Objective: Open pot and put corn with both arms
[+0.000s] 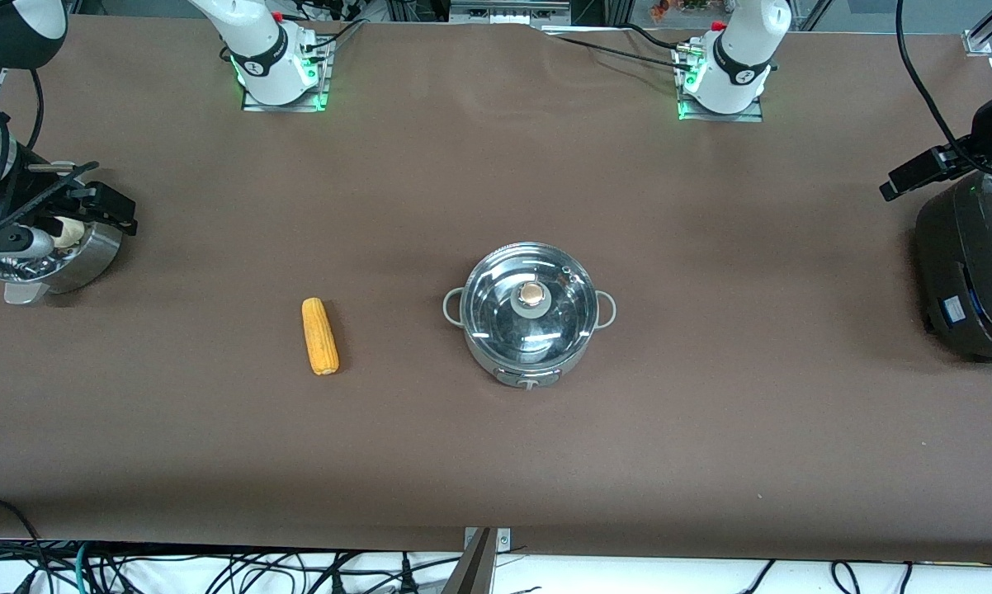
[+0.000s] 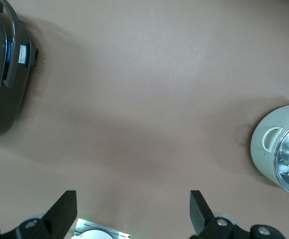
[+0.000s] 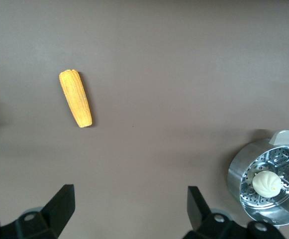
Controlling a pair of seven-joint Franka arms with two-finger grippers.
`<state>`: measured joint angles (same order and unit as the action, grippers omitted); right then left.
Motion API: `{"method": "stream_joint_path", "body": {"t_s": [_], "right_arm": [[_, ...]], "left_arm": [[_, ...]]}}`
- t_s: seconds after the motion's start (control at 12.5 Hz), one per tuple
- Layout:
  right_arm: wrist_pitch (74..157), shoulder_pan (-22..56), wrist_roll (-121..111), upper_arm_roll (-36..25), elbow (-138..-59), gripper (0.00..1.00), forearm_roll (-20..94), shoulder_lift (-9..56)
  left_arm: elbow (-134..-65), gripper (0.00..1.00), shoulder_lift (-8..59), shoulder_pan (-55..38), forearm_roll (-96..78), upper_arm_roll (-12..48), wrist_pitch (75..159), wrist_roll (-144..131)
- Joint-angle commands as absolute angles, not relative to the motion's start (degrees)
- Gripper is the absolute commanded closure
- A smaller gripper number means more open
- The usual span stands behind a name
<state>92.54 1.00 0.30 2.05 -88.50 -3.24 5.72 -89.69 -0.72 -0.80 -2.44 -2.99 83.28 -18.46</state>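
Note:
The steel pot (image 1: 529, 318) stands mid-table with its glass lid (image 1: 537, 289) on and the grey knob (image 1: 531, 295) on top; its edge shows in the left wrist view (image 2: 281, 154). The corn (image 1: 319, 336) lies on the table beside the pot, toward the right arm's end, and shows in the right wrist view (image 3: 75, 105). My right gripper (image 3: 129, 209) is open and empty, high over bare table; in the front view it hangs over the steamer (image 1: 104, 210). My left gripper (image 2: 133, 211) (image 1: 917, 175) is open and empty, high over the table by the black cooker.
A perforated steel steamer (image 1: 92, 260) with a white bun (image 3: 266, 184) in it stands at the right arm's end. A big black cooker (image 1: 970, 272) stands at the left arm's end, also in the left wrist view (image 2: 0, 74). Brown cloth covers the table (image 1: 710, 429).

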Motion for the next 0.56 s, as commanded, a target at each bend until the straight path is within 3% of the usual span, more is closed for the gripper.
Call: {"method": "stream_joint_path", "body": {"t_s": [0.0,0.48], "right_arm": [[91.1,0.9,0.1,2.0,-86.7,0.0,-2.5,6.5],[91.1,0.9,-0.1,2.0,-86.6,0.0,-2.6,6.7]], "left_arm": [[-88.5,0.0,-0.7,-0.5,-3.3,-3.0,82.1,-18.4],[-88.5,0.0,-0.8,-0.5,-3.3,-3.0,81.5,-18.4]]}}
